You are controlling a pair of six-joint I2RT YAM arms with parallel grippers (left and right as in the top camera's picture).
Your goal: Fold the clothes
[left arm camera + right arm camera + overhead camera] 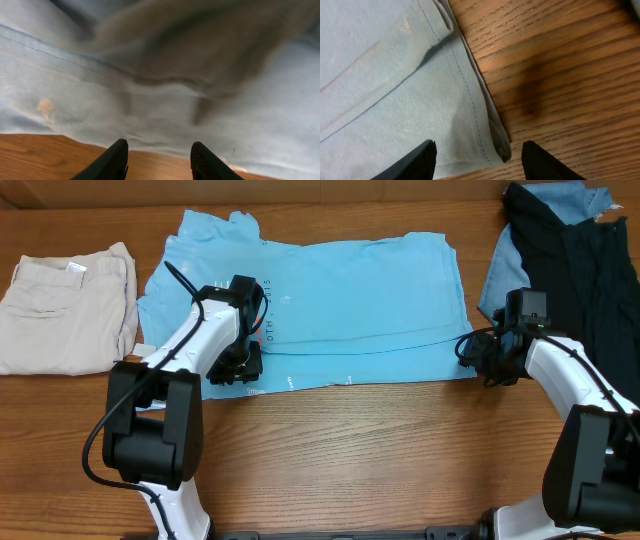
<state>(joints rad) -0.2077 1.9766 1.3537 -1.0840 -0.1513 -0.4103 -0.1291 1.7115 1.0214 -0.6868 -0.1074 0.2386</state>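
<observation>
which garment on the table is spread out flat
The light blue T-shirt in the middle. The beige trousers at left are folded; the black and denim garments at right lie bunched.

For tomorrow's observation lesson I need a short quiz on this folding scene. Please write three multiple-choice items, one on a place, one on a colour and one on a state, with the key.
1. Where do the beige trousers lie?
A. At the left gripper's end of the T-shirt
B. On top of it
C. At the opposite end

2. What colour is the T-shirt?
A. Red
B. Light blue
C. Green

3. How does the right gripper stand?
A. Shut on the trousers
B. Shut on a sleeve
C. Open over the T-shirt's corner

Key:
1 A: the overhead view shows them past that end.
2 B: every view shows light blue cloth.
3 C: its fingers stand apart and the corner lies flat, ungripped.
</observation>
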